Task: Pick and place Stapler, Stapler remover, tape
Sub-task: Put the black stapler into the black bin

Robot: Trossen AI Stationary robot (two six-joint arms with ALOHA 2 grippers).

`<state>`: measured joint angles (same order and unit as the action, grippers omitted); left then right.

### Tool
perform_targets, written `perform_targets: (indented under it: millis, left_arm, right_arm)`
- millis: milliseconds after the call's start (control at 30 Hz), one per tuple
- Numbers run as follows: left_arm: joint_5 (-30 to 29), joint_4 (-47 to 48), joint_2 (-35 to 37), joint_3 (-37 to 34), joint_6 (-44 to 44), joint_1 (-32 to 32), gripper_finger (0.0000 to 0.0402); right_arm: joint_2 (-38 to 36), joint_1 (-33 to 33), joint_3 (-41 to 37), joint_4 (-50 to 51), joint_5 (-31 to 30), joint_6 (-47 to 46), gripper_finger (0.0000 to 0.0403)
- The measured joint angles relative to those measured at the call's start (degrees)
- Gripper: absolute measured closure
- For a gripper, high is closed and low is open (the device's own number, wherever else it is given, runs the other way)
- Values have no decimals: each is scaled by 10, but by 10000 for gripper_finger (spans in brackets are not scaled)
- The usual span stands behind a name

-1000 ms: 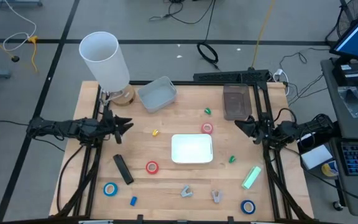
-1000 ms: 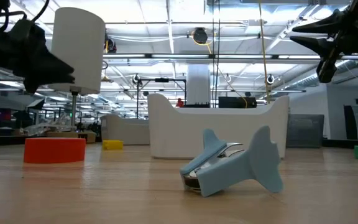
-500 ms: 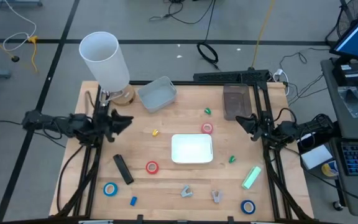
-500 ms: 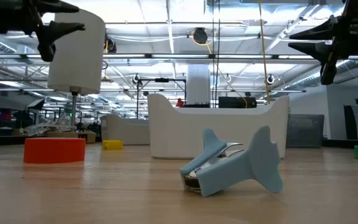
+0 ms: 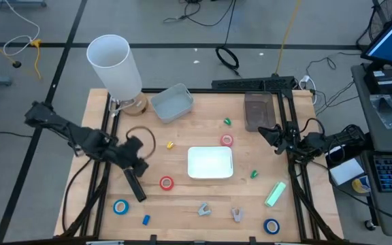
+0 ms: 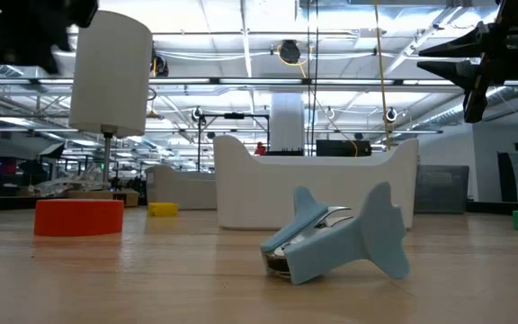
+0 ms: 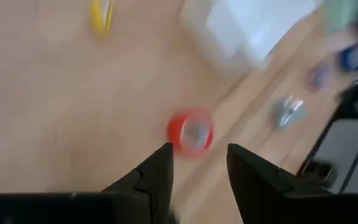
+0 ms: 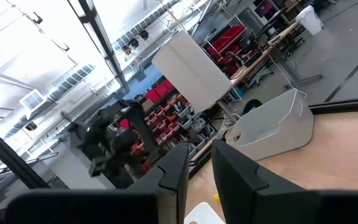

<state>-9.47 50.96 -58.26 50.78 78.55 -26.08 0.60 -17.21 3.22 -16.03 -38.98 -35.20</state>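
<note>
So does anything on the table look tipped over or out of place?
Yes: the blue staple remover lies tipped on its side near the table's front edge. The tall white cylinder at the back left corner seems to lean outward, though the overhead angle may cause that.

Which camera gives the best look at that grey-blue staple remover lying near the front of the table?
The low view: the staple remover lies close to the lens, on its side. The high view shows it small; the left wrist view only a grey blur; the right wrist view, nothing.
</note>
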Motion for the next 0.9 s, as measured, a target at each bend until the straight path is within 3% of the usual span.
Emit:
perform_targets:
  millis: [300, 433, 633, 900]
  left_arm:
    - [125, 116, -87, 23, 420, -147, 252]
    - [116, 107, -100, 23, 550, -194, 252]
    - [81, 101, -107, 23, 577, -206, 252]
    - [79, 100, -107, 23, 635, -205, 252]
  right_arm:
    - [0, 0, 0, 0, 0, -1, 337]
    - [0, 0, 0, 0, 0, -1, 337]
    - [0, 0, 0, 0, 0, -1, 337]
    - [0, 0, 0, 1, 0, 17, 337]
